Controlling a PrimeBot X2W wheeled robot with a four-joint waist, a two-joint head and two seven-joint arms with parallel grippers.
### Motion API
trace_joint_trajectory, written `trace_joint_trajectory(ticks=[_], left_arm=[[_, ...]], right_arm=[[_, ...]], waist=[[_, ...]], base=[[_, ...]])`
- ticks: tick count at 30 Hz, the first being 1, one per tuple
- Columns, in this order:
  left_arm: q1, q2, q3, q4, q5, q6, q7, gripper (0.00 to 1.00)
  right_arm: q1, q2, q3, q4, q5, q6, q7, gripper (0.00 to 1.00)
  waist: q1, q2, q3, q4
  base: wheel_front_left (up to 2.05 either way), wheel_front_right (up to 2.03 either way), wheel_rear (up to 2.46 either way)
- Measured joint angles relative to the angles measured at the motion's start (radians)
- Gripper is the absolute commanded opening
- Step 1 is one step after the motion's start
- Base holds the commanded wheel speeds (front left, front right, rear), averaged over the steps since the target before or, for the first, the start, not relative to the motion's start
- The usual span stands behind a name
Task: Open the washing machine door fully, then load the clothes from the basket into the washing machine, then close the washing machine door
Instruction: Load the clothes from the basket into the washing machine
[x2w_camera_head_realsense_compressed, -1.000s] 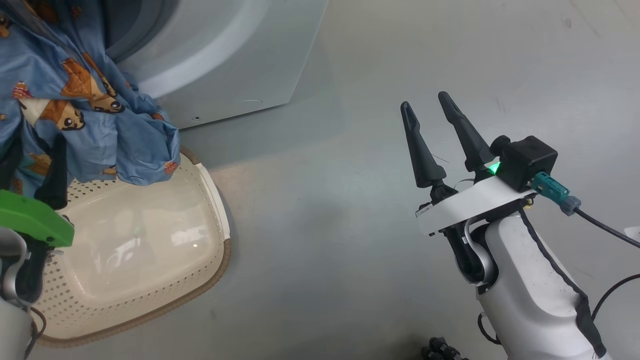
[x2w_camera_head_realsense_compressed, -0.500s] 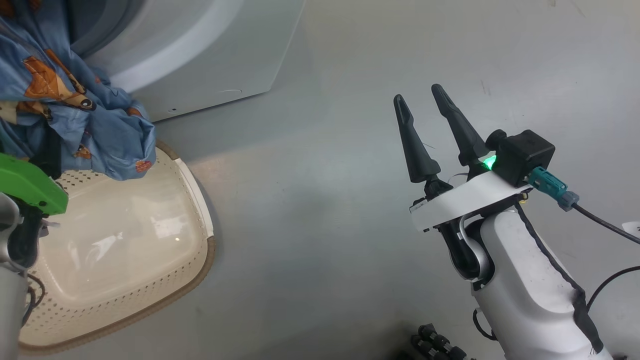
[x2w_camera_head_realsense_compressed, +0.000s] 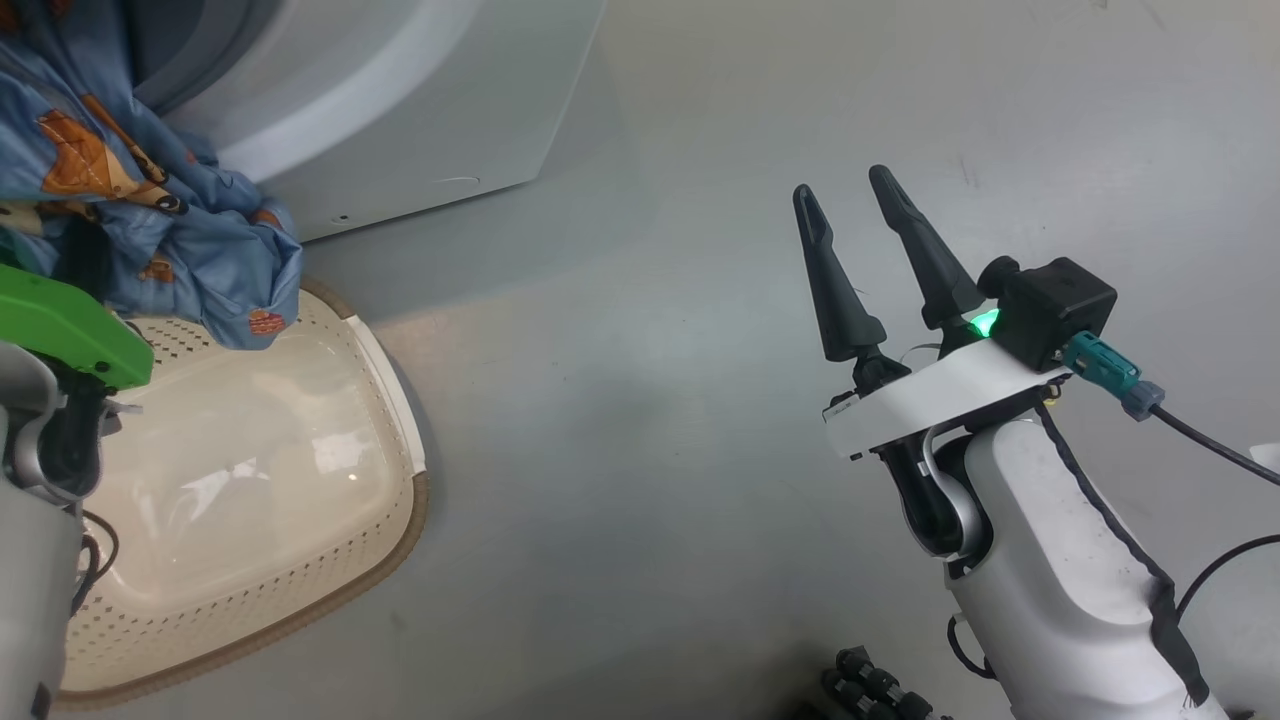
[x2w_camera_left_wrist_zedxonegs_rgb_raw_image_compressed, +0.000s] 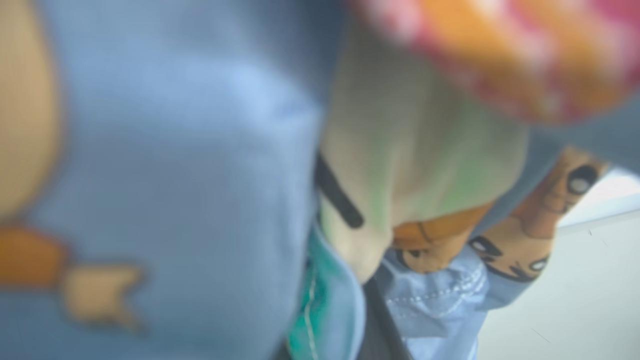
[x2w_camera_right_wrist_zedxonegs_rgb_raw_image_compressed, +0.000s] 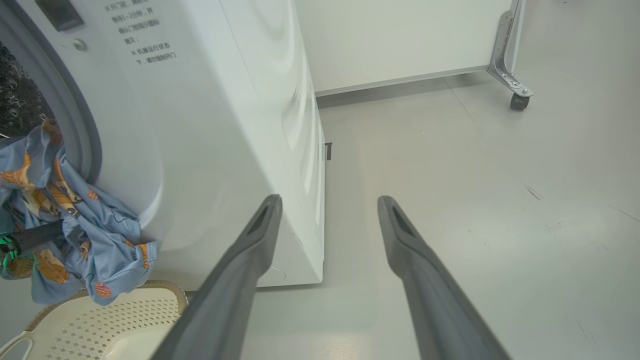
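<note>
Clothes (x2w_camera_head_realsense_compressed: 170, 240) swamping the left gripper (x2w_camera_right_wrist_zedxonegs_rgb_raw_image_compressed: 35, 235) at nine o'clock, its grip I cannot tell, could slide loose into the basket (x2w_camera_head_realsense_compressed: 402, 400); right gripper (x2w_camera_head_realsense_compressed: 842, 185) gapes empty.

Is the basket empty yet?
Looks empty: the basket shows a bare floor, and the clothes hang above its rim.

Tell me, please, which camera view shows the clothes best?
The right wrist view: the clothes appear sharp, hanging at the washing machine opening above the basket. The head view crops them at its left edge; the left wrist view gives a blurred close-up of fabric.
</note>
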Motion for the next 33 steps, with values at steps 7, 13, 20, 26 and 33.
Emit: trace_joint_trajectory(ticks=[7, 13, 20, 26, 33], left_arm=[[-0.011, -0.04, -0.039, 0.004, -0.022, 0.0, -0.072, 0.0], [-0.01, -0.042, -0.076, -0.02, -0.022, 0.0, -0.119, 0.0], [0.005, -0.025, -0.105, -0.064, -0.023, 0.0, -0.166, 0.0], [0.013, 0.0, -0.102, -0.127, -0.038, 0.0, -0.216, 0.0], [-0.052, 0.05, -0.083, -0.19, -0.04, 0.0, -0.224, 0.0]], right_arm=[[0.0, 0.0, -0.018, 0.0, -0.002, -0.007, 0.0, 1.0], [0.0, 0.0, -0.02, 0.001, -0.005, -0.007, 0.0, 1.0], [0.0, 0.0, -0.018, 0.004, -0.005, -0.007, 0.0, 1.0], [0.0, 0.0, -0.02, 0.01, -0.005, -0.007, 0.0, 1.0], [0.002, -0.001, -0.019, 0.017, -0.005, -0.007, 0.0, 1.0]], waist=[[0.0, 0.0, -0.01, 0.028], [0.0, 0.0, -0.018, 0.053], [0.0, 0.0, -0.03, 0.068], [0.0, 0.0, -0.042, 0.077], [0.0, 0.0, -0.057, 0.085]], base=[[0.0, 0.0, 0.0], [0.0, 0.0, 0.0], [0.0, 0.0, 0.0], [0.0, 0.0, 0.0], [0.0, 0.0, 0.0]])
